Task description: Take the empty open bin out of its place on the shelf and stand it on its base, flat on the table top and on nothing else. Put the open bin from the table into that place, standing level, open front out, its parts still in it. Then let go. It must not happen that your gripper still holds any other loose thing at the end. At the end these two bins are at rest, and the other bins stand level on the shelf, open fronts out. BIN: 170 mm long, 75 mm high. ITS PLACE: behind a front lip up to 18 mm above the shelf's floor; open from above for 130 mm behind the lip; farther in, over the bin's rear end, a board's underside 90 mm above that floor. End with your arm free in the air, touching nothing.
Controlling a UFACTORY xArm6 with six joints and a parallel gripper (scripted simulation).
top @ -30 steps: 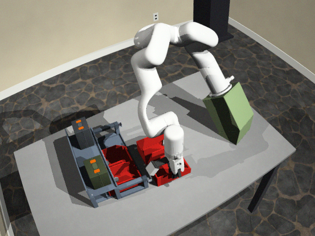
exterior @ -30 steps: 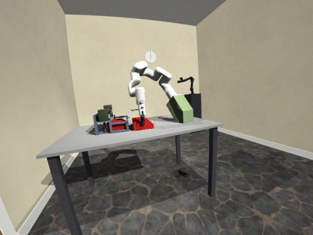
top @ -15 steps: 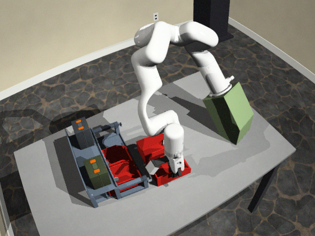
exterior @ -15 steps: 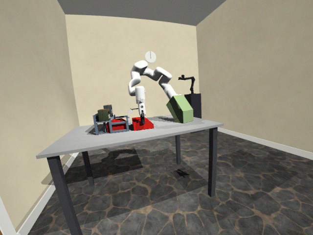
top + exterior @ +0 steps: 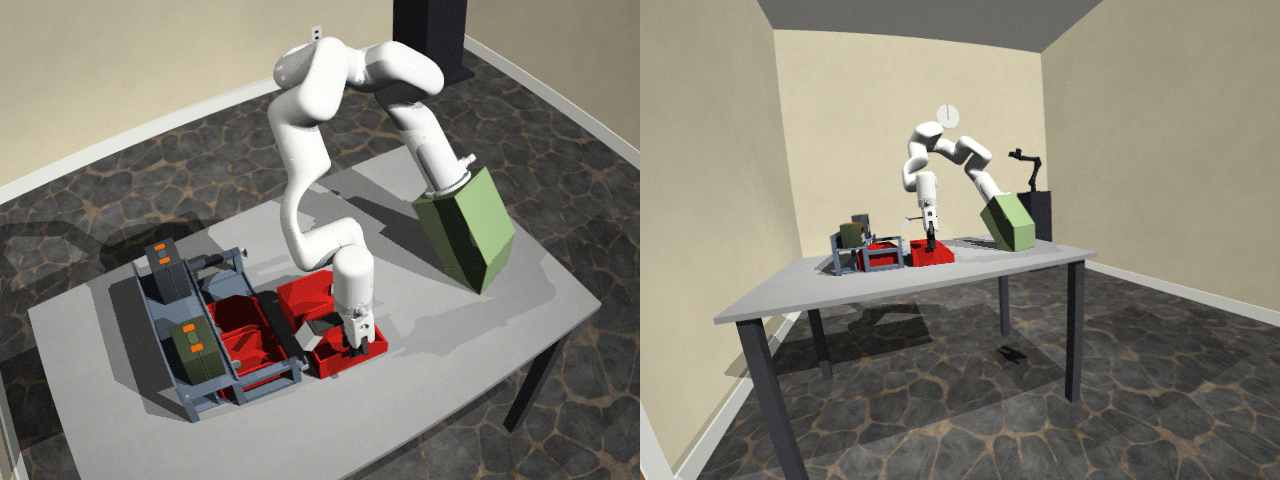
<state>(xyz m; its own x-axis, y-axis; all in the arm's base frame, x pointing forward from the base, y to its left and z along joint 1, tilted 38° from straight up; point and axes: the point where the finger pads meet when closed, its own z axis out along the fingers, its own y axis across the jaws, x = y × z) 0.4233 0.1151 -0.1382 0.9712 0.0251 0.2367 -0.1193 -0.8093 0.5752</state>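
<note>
Red bin (image 5: 330, 361) on table, arm vertical, jaws (image 5: 360, 350) partly parted inside.

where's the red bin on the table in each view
Top: the red bin sits low centre, right of the shelf, with the tool inside it.
Exterior: the bin is mid-left on the table, right of the shelf.
Shared landmark: the green box.

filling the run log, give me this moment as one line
stage: regrasp | gripper: open, inside red bin on table, holding nothing | shelf: red bin in place
</note>
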